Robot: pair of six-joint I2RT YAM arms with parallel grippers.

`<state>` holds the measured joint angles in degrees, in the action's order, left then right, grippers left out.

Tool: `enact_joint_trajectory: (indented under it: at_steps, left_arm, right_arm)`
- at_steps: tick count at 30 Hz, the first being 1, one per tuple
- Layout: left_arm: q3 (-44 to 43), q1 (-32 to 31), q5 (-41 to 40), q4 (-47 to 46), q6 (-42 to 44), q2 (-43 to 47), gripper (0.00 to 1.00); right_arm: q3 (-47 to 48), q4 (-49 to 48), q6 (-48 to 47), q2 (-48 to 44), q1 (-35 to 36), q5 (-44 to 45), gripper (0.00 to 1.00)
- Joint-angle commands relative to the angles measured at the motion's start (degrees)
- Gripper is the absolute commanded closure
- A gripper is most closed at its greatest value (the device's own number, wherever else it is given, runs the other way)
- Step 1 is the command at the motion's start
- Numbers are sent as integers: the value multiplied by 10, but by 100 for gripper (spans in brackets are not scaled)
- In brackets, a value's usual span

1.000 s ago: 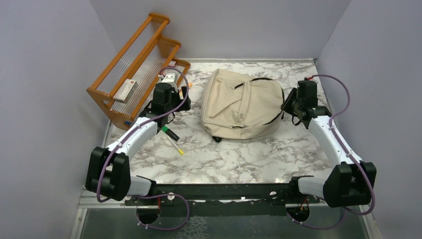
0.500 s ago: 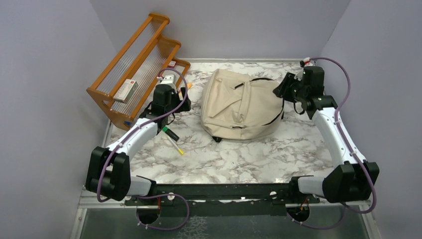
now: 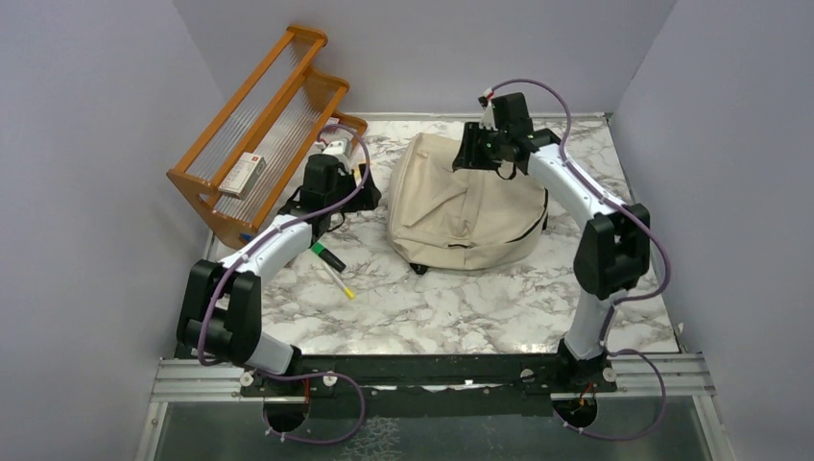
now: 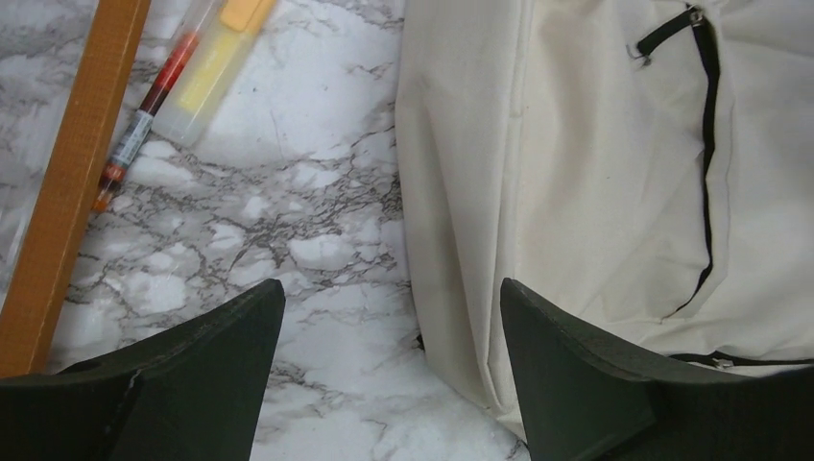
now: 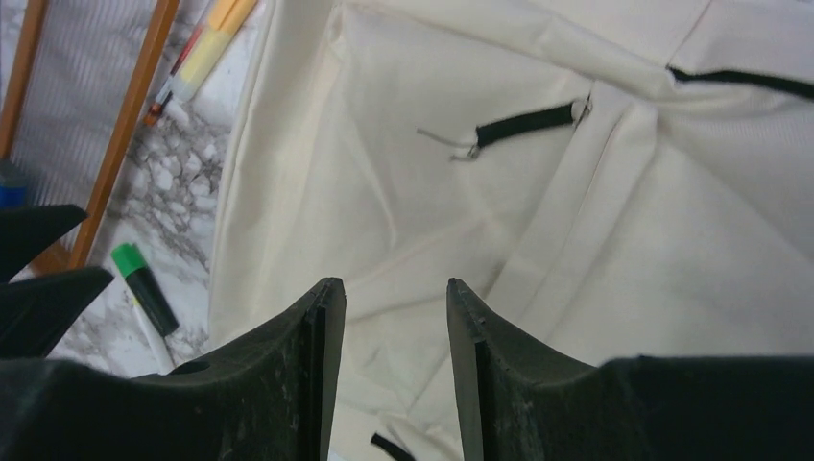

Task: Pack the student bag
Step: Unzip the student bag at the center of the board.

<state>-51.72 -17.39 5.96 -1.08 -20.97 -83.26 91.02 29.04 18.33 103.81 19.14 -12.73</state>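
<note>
Student bag is lying flat mid-desk, toward the far edge. Right gripper is hovering over the bag's far side with its fingers slightly apart and gripping nothing; a black zipper pull is lying just ahead. Left gripper is hanging over the bag's left edge, fingers wide apart, empty. Wooden rack is standing at the far left corner, with a yellow highlighter lying beside it. A green-capped marker is lying left of the bag.
</note>
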Motion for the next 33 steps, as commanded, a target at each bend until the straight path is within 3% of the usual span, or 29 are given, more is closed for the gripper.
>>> enact_joint_trajectory:
  at_steps: [1,8,21,29,33]
  left_arm:
    - [-49,-7,38,-26,15,-18,17]
    - [-90,-26,74,-71,54,-55,18]
    - [-217,-61,126,-79,155,-162,18]
    - [-280,-102,185,-49,272,-214,21]
    - [-327,-113,218,-23,314,-246,24]
  right_arm:
    - [93,58,-18,74,-4,28,52]
    - [119,72,-3,117,-4,151,52]
    - [190,106,-15,218,-7,172,53]
    - [140,63,-23,183,-11,175,87]
    - [75,12,-36,137,-12,139,99]
